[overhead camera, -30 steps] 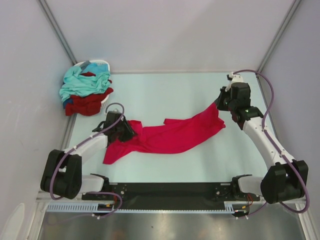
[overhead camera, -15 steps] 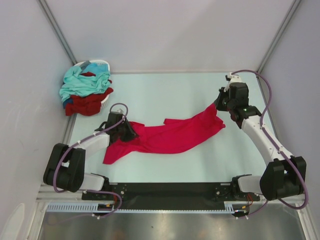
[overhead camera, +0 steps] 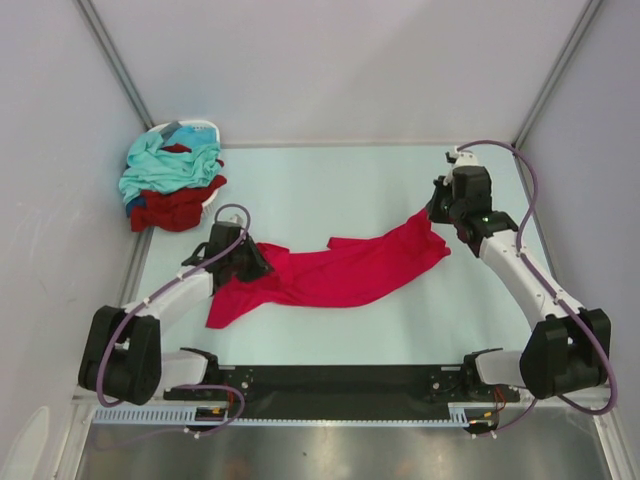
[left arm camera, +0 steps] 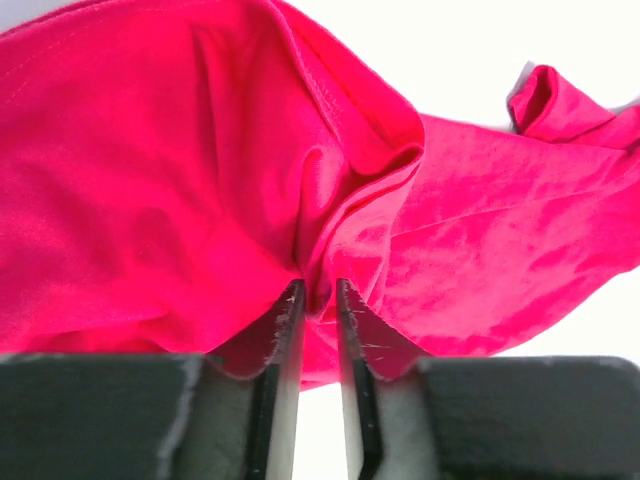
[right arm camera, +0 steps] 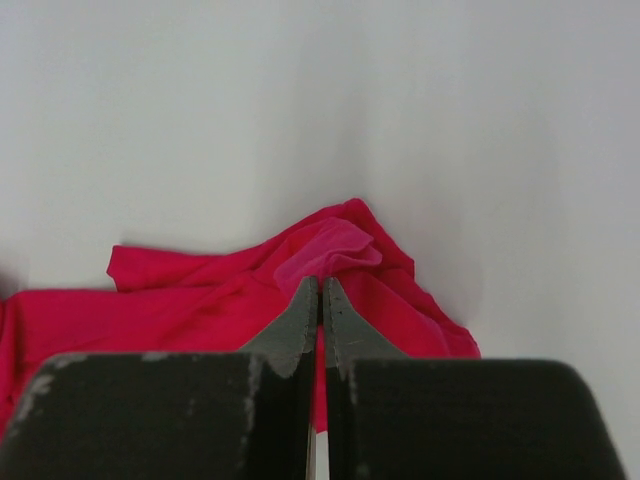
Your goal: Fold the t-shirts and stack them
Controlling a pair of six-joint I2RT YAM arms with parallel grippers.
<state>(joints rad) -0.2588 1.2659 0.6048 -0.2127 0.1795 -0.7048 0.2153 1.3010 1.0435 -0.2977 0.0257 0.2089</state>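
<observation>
The crimson-pink t-shirt [overhead camera: 345, 270] lies stretched across the middle of the pale desk [overhead camera: 330, 180], running from lower left to upper right in the overhead view. It is rumpled, and one loose end trails down toward the lower left of the frame.

The left claw [overhead camera: 262, 268] sits at the shirt's left end. In the left wrist view its jaws stand narrow, with a fold of the pink cloth pinched in the slim gap between the two fingers [left arm camera: 285, 320]. The fabric bunches up and fans out above them.

The right claw [overhead camera: 432, 212] is at the shirt's opposite end, in the upper right of the overhead view. The cloth rises off the desk to a point at its tips. In the right wrist view its fingers [right arm camera: 298, 320] are pressed together, with a small puckered tuft of the shirt caught at their tips.

The other shirts are heaped in the upper left of the overhead view, well apart from the pink one. The light teal t-shirt [overhead camera: 165, 168] lies on top, the dark maroon t-shirt [overhead camera: 175, 208] spills out below it, and a bit of dark blue cloth [overhead camera: 131, 204] shows at the left edge. The heap rests on a small white basket [overhead camera: 198, 127], whose rim shows behind it.
</observation>
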